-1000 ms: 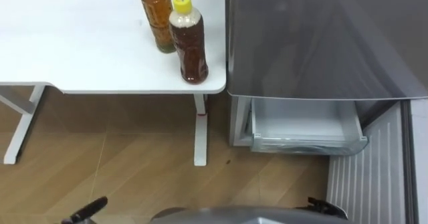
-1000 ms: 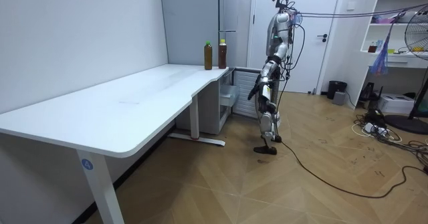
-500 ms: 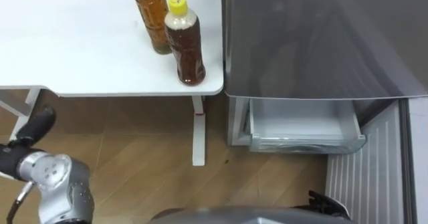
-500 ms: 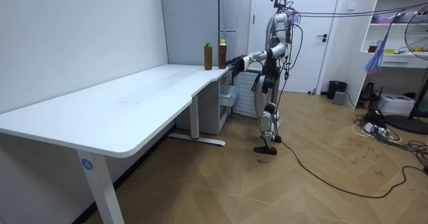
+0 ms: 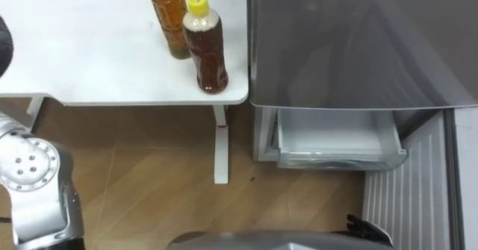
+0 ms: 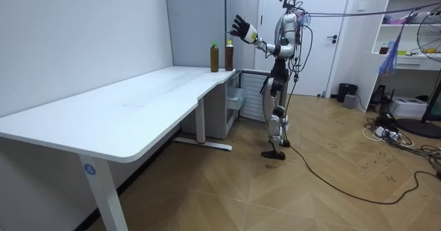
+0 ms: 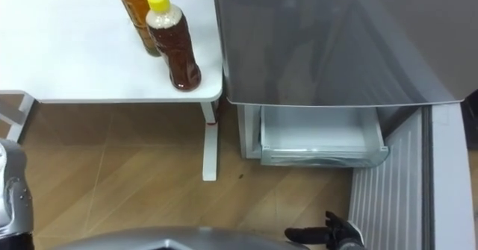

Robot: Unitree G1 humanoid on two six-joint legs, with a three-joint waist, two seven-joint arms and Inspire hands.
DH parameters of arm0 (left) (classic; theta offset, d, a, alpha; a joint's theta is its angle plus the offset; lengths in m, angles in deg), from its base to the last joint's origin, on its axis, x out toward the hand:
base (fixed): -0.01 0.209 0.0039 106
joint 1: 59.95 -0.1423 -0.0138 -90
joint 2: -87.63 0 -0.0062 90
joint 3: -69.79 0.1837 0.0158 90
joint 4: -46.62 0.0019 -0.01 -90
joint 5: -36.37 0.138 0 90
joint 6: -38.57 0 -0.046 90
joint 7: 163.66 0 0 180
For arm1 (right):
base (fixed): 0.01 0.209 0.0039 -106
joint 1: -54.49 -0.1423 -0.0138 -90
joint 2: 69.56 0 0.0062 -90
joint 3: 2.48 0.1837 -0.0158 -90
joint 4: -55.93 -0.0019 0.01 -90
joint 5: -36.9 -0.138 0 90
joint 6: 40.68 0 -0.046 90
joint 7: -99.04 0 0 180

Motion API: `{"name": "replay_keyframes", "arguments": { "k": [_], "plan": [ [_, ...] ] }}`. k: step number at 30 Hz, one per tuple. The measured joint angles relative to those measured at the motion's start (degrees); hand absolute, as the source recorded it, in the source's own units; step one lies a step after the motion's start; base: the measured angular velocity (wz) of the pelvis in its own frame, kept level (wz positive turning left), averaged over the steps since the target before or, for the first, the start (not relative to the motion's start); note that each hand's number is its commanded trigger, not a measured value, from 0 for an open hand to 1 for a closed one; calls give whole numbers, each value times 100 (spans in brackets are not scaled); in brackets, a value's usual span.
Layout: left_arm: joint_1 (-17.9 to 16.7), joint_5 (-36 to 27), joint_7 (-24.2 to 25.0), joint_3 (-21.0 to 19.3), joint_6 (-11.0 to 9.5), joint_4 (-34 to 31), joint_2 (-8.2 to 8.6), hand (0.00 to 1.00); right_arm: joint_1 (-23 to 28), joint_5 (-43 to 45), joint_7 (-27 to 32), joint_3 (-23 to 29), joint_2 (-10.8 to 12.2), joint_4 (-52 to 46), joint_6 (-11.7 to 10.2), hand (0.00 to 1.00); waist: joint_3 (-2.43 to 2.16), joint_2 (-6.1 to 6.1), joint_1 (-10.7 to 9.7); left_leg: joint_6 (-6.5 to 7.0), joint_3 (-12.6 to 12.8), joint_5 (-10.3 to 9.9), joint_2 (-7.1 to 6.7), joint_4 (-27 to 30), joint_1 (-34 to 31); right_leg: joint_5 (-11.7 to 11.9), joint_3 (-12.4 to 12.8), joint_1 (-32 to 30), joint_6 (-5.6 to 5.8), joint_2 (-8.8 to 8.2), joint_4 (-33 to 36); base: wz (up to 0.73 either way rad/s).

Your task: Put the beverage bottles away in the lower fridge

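While the robot stands facing the fridge, its left hand (image 6: 240, 28) is up in the air above the desk (image 5: 89, 63), fingers spread wide and gripping nothing. Both drinks stand upright near the desk's front right corner. The green-capped bottle (image 5: 167, 15) is behind, and the yellow-capped bottle (image 5: 205, 45) is just beside it, nearer the front edge. Right of the desk I see the grey fridge (image 5: 358, 41) with its lower drawer (image 5: 340, 159) pulled out. The right hand (image 7: 332, 235) hangs low in front of the fridge; it is open.
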Motion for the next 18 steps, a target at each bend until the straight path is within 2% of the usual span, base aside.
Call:
{"name": "replay_keyframes", "arguments": {
  "k": [3, 10, 18],
  "plan": [
    [124, 208, 235, 31, -8, -172, -2, 0, 2, 13, -22, -1, -12, 17, -8, 0, 4, 7, -13, 0, -30, 1, -7, 22, -39, 1, -35, 8, -1, 0, 1, 7],
    [155, 73, 975, 484, -8, -536, 0, 0, 10, -90, -53, -13, -13, 26, -104, 0, 10, 19, -51, 2, -33, 3, -18, 21, -34, 1, -12, -4, 0, -9, -1, 1],
    [192, 77, 1565, 681, 1, -569, 1, 0, -19, -182, -156, -8, -14, 60, -105, 0, 8, 0, -148, 3, -49, 6, -21, 5, -28, 1, 115, -84, 0, -6, -9, 0]
  ]
}}
